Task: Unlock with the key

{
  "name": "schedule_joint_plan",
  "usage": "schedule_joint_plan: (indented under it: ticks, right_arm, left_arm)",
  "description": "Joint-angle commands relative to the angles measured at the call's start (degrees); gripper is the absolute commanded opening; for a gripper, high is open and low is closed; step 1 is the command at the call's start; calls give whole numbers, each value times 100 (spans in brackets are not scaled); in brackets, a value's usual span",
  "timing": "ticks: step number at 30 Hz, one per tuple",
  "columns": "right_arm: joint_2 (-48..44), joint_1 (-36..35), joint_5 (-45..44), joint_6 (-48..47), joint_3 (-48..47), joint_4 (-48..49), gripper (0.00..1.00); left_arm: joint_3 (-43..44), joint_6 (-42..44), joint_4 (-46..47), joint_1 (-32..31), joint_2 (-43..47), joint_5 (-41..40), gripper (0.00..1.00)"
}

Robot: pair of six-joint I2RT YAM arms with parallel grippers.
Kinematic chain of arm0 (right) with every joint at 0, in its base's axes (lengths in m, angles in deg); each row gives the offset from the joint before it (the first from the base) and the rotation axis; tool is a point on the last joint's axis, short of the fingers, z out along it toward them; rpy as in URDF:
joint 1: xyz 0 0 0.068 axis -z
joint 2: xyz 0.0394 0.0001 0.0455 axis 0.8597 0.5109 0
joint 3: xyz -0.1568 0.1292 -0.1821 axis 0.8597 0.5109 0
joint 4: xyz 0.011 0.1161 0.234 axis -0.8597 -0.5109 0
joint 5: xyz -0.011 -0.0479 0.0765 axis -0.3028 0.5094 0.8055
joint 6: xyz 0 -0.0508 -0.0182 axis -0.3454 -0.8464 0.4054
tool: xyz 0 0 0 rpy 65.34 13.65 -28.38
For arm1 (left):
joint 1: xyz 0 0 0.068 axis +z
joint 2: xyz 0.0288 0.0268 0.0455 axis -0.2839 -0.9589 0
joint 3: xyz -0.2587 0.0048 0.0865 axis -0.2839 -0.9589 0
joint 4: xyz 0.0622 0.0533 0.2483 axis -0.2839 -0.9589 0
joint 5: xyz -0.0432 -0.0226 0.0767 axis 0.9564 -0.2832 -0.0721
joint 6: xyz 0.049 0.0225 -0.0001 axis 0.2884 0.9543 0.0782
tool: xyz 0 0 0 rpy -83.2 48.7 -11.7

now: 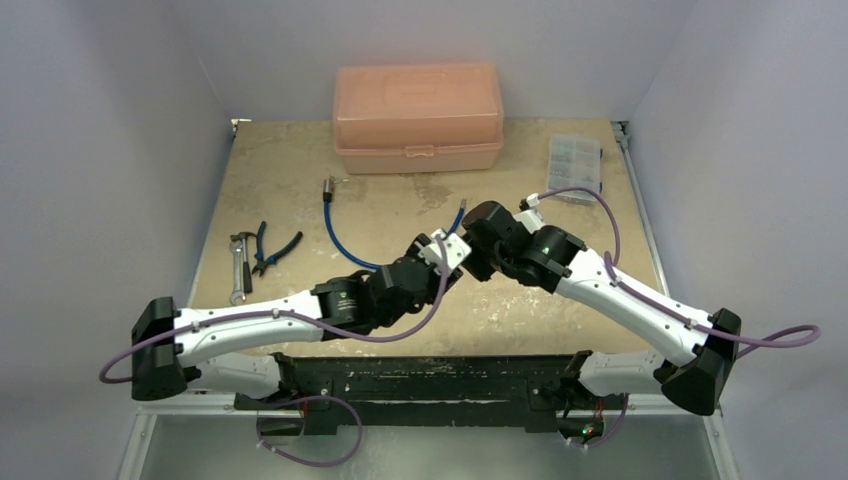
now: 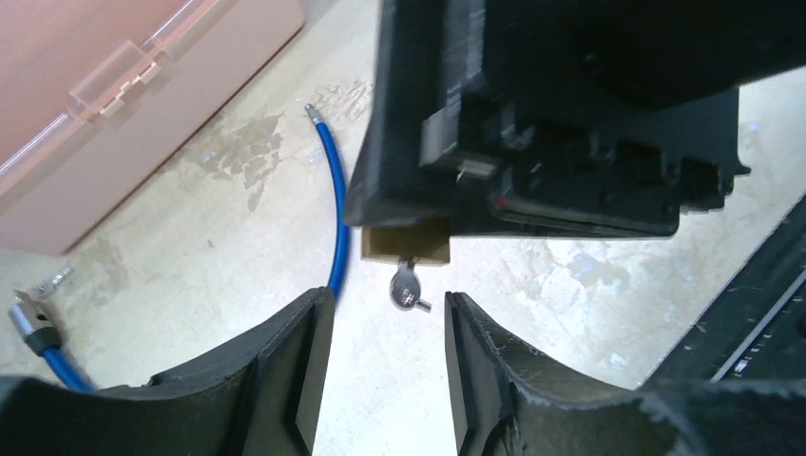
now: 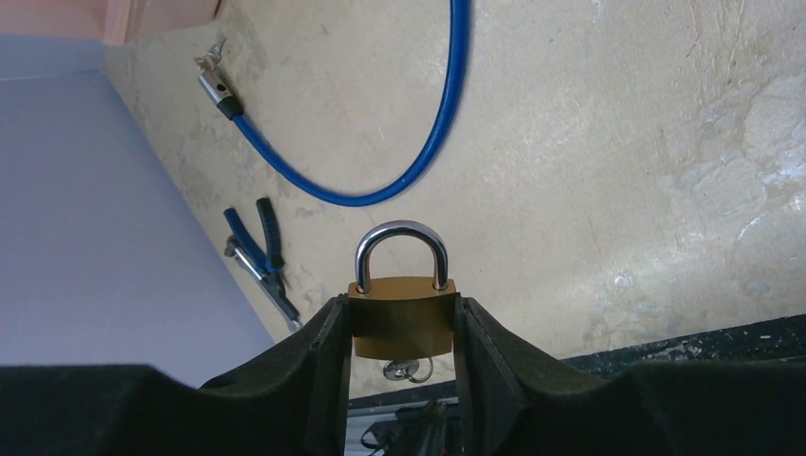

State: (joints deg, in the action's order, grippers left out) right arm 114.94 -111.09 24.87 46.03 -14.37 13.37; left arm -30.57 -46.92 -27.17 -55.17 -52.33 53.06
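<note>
The right gripper [image 3: 401,306] has its jaws clamped on the sides of the brass padlock [image 3: 401,328], the silver shackle [image 3: 401,233] pointing away from that wrist over the worktop [image 3: 618,142] and the blue cable [image 3: 447,123]. There's the key [image 2: 407,288], seated in the bottom face of the padlock, its long axis in line with the lock body, blade buried inside and its round head and small ring sticking out toward the left gripper [image 2: 385,304]. The left jaws stand apart, one tip on either side of the key's head, and neither touches it.
</note>
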Motion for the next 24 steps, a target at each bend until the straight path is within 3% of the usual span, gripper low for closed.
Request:
schedule_joint_plan:
  ticks: [1, 7, 17, 24]
  right_arm:
    - [-231, -13, -290, 178, -43, 64, 0]
    - [-264, -13, -288, 195, -46, 63, 0]
    - [-230, -13, -371, 228, -44, 22, 0]
    - [-259, -13, -371, 226, -16, 49, 0]
  left_arm:
    - [-394, -524, 259, 178, 809, 556, 51]
    - [-1155, -1127, 803, 493, 1492, 885, 52]
    - [-1447, -1599, 1797, 687, 1244, 1472, 48]
    - [-1434, -1655, 2063, 738, 1022, 1648, 29]
